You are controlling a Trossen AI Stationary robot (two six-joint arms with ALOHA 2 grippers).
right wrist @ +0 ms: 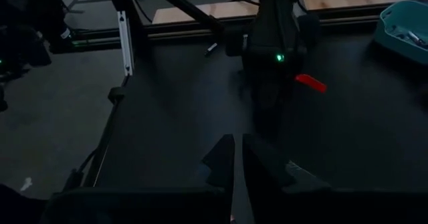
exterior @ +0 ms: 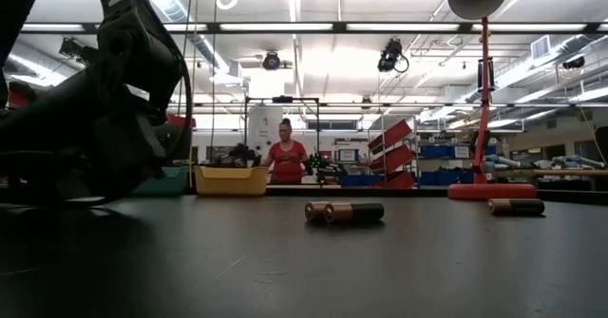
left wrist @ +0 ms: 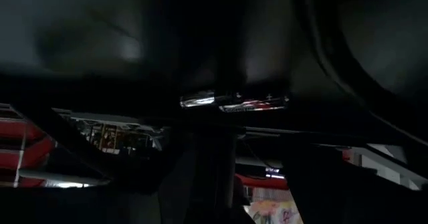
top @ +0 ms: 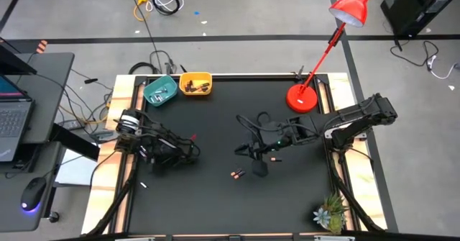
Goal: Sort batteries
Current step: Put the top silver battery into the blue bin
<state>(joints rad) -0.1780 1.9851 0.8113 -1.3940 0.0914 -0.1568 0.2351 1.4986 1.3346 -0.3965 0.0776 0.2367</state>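
Two dark batteries with copper ends (exterior: 344,212) lie side by side on the black table (top: 215,205), also seen from above (top: 237,174). A third (exterior: 516,206) lies to their right. Two whitish-silver batteries (left wrist: 234,103) lie on the table just ahead of my left gripper (top: 188,153), which is low at the table's left with its fingers apart. I cannot tell whether it touches them. My right gripper (right wrist: 234,160) hangs high over the table's middle, shut, with nothing visible between its fingers.
A teal bowl (top: 159,90) and a yellow bowl (top: 195,84) with batteries stand at the far left edge. A red desk lamp (top: 302,97) stands at the far right and a small plant (top: 330,216) at the near right. A person (exterior: 285,161) stands beyond the table.
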